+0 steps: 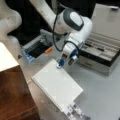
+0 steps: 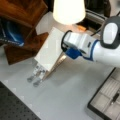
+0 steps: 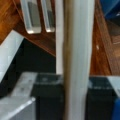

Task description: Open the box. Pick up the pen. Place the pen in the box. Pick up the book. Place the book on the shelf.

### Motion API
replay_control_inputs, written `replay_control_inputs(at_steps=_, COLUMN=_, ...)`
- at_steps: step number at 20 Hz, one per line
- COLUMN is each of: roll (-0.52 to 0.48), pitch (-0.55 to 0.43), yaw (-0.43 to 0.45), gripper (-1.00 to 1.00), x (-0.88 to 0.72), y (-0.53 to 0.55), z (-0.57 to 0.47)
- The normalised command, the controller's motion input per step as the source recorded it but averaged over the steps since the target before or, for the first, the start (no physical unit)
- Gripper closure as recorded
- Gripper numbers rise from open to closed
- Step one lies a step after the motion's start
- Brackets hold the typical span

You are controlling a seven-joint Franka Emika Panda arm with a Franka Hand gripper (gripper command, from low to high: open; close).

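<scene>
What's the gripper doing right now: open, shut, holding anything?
Gripper: shut on the top edge of the book, which leans on its metal stand.
</scene>
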Motion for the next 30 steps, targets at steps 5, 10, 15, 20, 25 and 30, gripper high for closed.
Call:
replay_control_inputs(at_steps=5, roll=-0.147, pitch=0.160, yaw=-0.135, gripper=1.00, x=0.06, y=0.13, z=0.26)
replay_control_inputs(at_steps=10, roll=-0.090, pitch=0.129, yaw=-0.187, gripper=1.00, x=0.07, y=0.15, z=0.27)
replay_control_inputs(at_steps=15, roll=-0.024, pitch=0.141, yaw=-0.230, gripper=1.00, x=0.06, y=0.16, z=0.31)
replay_control_inputs(at_steps=20, roll=-0.002, pitch=0.216, yaw=-0.295, gripper=1.00, x=0.06, y=0.13, z=0.34)
replay_control_inputs(at_steps=25, roll=0.033, pitch=0.197, yaw=-0.336, gripper=1.00, x=0.03, y=0.11, z=0.40)
replay_control_inputs(at_steps=30, roll=0.026, pitch=0.212, yaw=-0.336, gripper=1.00, x=-0.02, y=0.12, z=0.53)
